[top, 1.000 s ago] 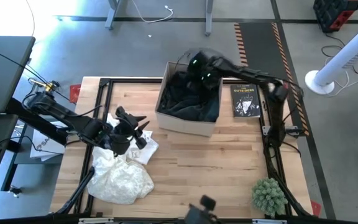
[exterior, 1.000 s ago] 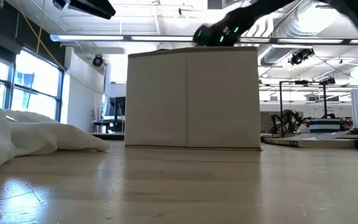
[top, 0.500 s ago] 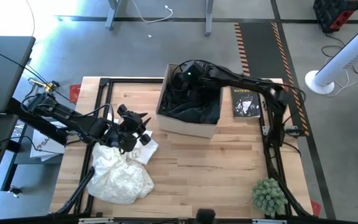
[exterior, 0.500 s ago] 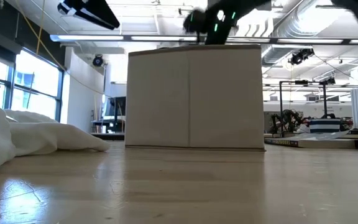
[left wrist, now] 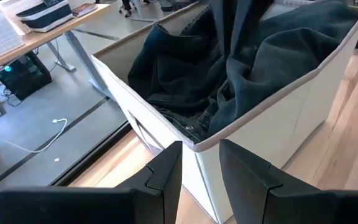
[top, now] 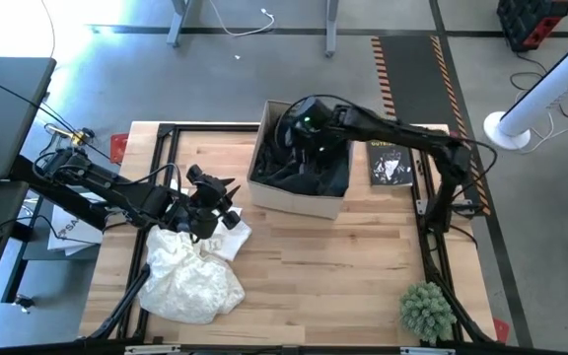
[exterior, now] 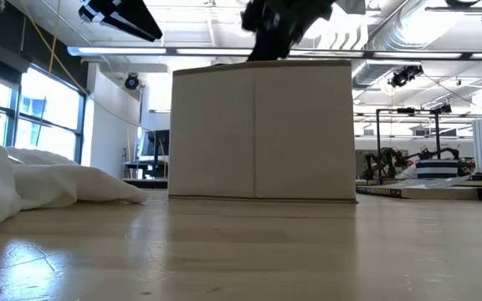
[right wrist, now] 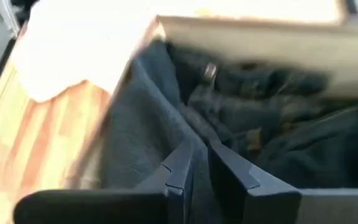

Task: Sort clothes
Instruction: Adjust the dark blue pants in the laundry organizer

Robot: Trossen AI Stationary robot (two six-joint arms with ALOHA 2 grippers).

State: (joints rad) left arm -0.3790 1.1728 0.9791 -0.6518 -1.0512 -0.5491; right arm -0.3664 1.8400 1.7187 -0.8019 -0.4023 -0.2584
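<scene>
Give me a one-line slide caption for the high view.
Right gripper reaches into the box of dark clothes; left gripper hovers above the white clothes.

Wooden table [top: 304, 261] carries: cardboard box [top: 294, 192], white clothes [top: 193, 281], black book [top: 390, 160], green plant [top: 427, 309].

Dark clothes [top: 309, 168] crumpled in box; white clothes [top: 193, 281] heaped on table.

We see box [top: 299, 163] from above at a slant; low view faces its side wall [exterior: 258, 134] at tabletop level. Both wrist views look close into box, sharing dark clothes [left wrist: 241, 68].
</scene>
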